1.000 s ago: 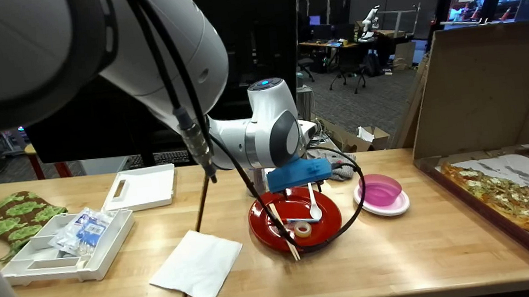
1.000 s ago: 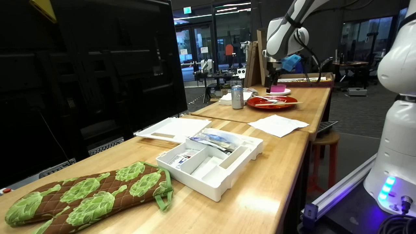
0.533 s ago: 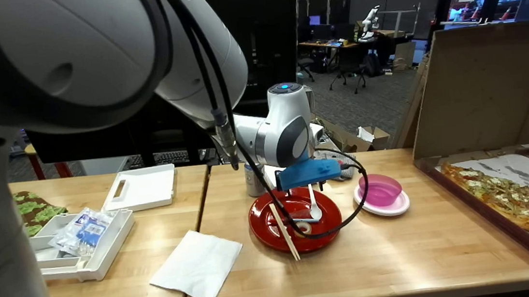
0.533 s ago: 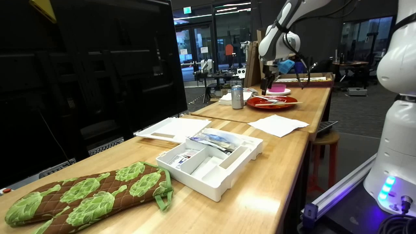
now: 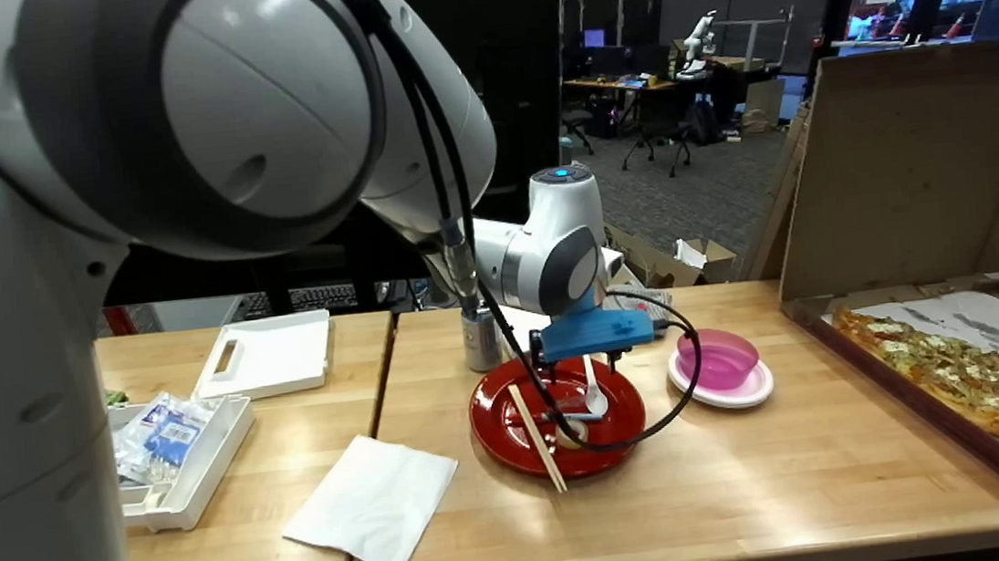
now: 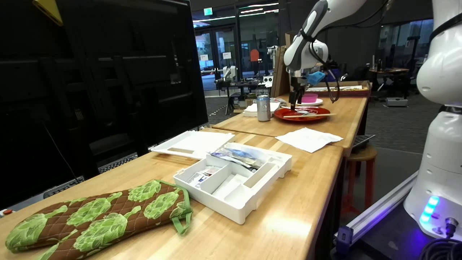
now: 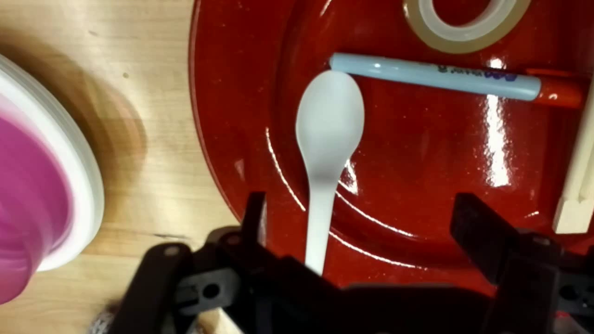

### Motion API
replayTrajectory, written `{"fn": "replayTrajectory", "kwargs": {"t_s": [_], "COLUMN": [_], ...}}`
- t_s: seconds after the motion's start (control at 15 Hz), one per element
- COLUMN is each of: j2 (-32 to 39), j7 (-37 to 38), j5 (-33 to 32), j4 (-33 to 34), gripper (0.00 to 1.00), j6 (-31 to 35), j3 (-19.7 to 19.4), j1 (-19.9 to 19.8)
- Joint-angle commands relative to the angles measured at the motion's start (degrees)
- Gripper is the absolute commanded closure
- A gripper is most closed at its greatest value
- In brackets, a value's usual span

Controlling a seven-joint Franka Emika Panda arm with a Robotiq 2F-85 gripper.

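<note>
My fingers [image 7: 255,215] spread wide over red plate [image 7: 417,157]; touching it or just above, can't quite tell. Wrist view shows clearly what exterior views show small: white spoon [image 7: 322,171] on plate, handle lined up with gap between my fingers, closer to finger facing pink bowl [image 7: 28,185]. Past fingertips: blue marker [image 7: 431,76], tape roll [image 7: 457,42]. Chopsticks [image 7: 577,185] out beside farther finger. Outside wrist view, in both exterior views: paper napkin [image 5: 374,503] on worktop [image 5: 802,471], well apart from me. Silver can [image 6: 263,108] stands nearer.

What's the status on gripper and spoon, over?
Gripper open, empty, above red plate. White spoon on plate, unheld. Nothing seen blocking; marker lies by spoon's head.
</note>
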Motion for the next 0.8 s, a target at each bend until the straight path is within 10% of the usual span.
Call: {"fn": "replayTrajectory", "kwargs": {"t_s": [0.0,0.73], "j2": [1.57,3.99], "j7": [-2.19,-3.06], "j5": [1.11,0.96], "j4": [2.34,6.67], "gripper": [0.00,0.01], "j6": [-3.39,-9.47], "j3": [1.12,1.51], "j1": [-1.42,-2.25]}}
